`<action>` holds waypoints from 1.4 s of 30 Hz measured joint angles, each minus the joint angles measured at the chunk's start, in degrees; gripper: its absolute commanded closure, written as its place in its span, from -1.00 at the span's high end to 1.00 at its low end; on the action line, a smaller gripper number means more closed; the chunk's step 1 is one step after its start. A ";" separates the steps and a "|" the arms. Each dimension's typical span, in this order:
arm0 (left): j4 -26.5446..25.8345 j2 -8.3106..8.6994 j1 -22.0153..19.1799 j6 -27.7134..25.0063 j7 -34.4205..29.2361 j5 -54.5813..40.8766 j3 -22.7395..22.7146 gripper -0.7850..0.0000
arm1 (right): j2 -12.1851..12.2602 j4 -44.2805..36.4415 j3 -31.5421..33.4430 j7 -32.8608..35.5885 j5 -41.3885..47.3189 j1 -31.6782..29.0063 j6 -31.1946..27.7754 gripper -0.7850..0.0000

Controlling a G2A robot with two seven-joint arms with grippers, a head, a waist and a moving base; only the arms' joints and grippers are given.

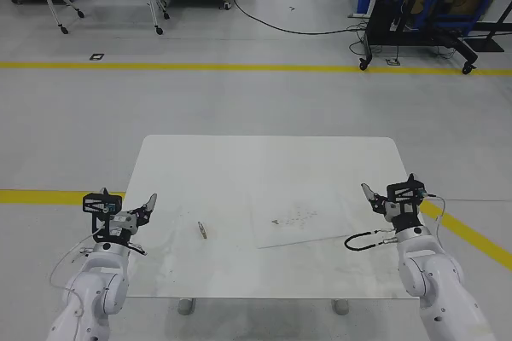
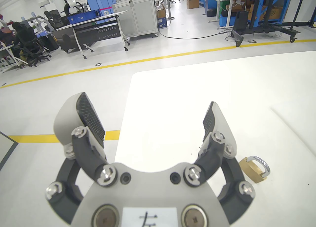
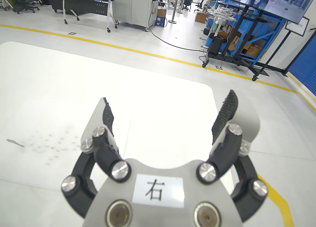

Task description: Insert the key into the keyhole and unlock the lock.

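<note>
On the white bench (image 1: 239, 162), a thin white sheet (image 1: 341, 200) lies towards the right; its far edge is hard to tell from the bench surface. The left hand (image 2: 148, 112) sits at the near left edge, fingers apart and empty. The right hand (image 3: 167, 107) sits at the near right edge, likewise spread and empty. A brass padlock (image 2: 254, 167) stands upright beside the left hand; its keyhole cannot be made out. The key (image 3: 14, 142) lies on the sheet beside scuff marks (image 3: 54, 144), too small for detail.
</note>
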 measured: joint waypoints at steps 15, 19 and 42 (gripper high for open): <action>0.00 0.00 0.00 0.00 0.00 0.00 0.00 1.00 | -0.21 4.17 -6.41 7.65 -4.92 8.75 -7.12 1.00; 0.00 0.00 0.00 0.00 0.00 0.00 0.00 1.00 | -0.78 7.64 -11.59 11.00 -7.05 14.23 -8.85 1.00; 0.00 0.00 0.00 0.00 0.00 0.00 0.00 1.00 | -0.64 34.43 -25.17 11.01 3.85 38.93 -58.32 1.00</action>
